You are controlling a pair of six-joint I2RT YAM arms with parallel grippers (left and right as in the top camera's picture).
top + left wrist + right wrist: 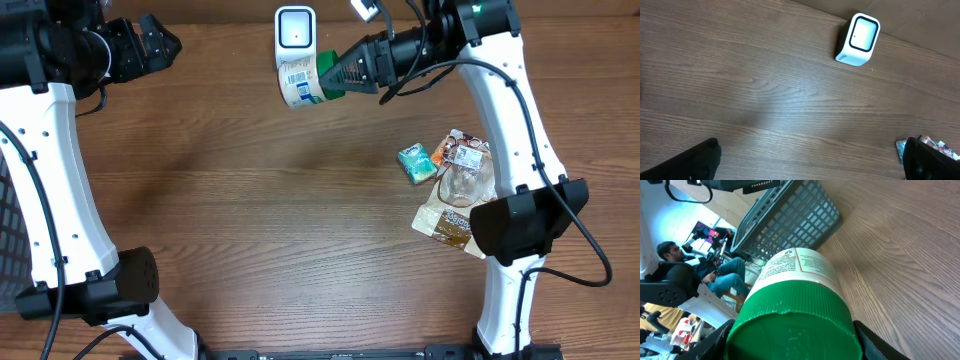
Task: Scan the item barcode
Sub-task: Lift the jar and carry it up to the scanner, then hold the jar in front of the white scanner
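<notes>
Left gripper (158,42) far left, jaws wide apart, holding nothing. White rounded scanner (295,45) at far centre, glossy window (863,34) facing up. Jar (297,88) held just near of it: white plastic cylinder, paper label, green plastic lid (790,330). Right gripper (335,72) is clamped on that lid. Barcode (293,72) looks turned upward, not at the window; I'd roll the wrist, then hold steady. Teal packet (417,163) and crinkly clear pouches (455,195) lie right.
</notes>
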